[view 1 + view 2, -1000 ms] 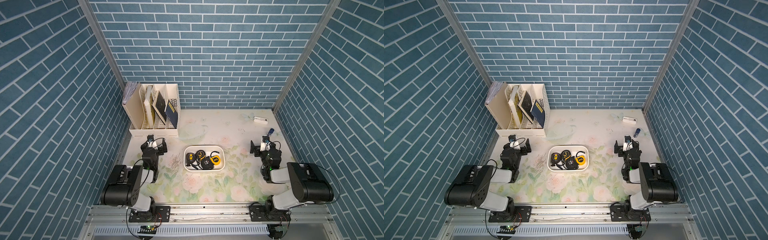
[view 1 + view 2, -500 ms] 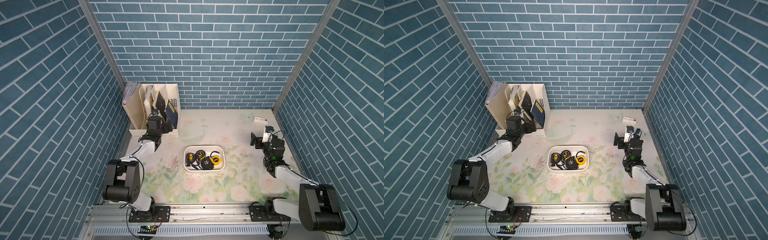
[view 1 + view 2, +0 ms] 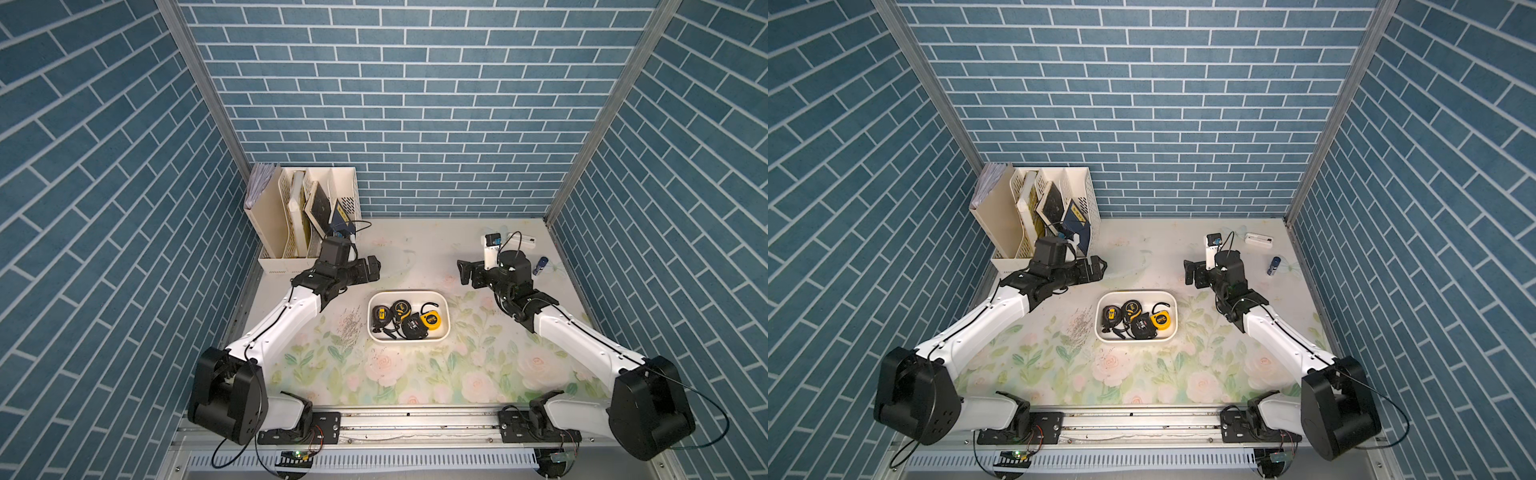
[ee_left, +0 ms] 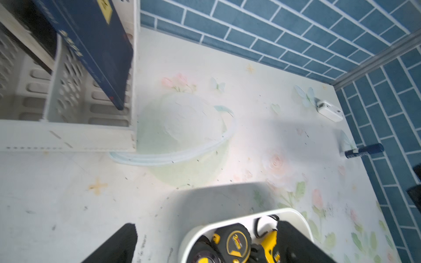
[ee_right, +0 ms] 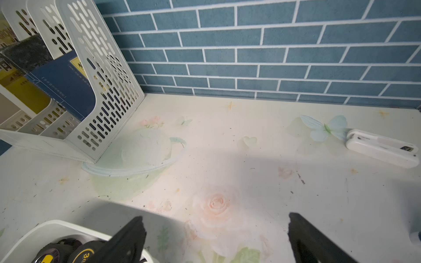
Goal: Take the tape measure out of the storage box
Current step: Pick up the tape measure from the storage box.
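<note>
Hovering left gripper (image 3: 365, 269): black fingers (image 4: 118, 246) spread wide with nothing between them, held above the floral-printed table (image 3: 415, 253) and aimed inward.
Box from the left fingers: the shallow white plastic storage box with rounded corners (image 3: 409, 293) sits on the table just beside and below the fingertips, back toward the arm's own base.
Contents: four round tape measures lie flat inside, touching or overlapping. The black tape measure with a yellow dial (image 3: 380, 313) is at the end nearest the left fingers, and the all-yellow tape measure (image 3: 431, 319) is at the end nearest the right fingers. Which one is wanted I cannot tell.
Long axis: the storage box runs lengthwise from one arm toward the other. The round cases offer no clear long side.
Right gripper (image 3: 466, 272): fingers (image 5: 309, 241) equally wide apart and empty, facing inward. The box lies below them and off toward their base side.
Nearer arm: about even in both top views. The left looks slightly better lined up, by my reading.
Left wrist view: the box rim (image 4: 293, 213) and two yellow-marked cases show between the fingers, one finger overlapping the box.
Right wrist view: only a corner of the box (image 5: 45, 226) appears, outside one finger, with bare table between the tips.
Top views: both arms' spacing from the box is shown, but not their height above it.
</note>
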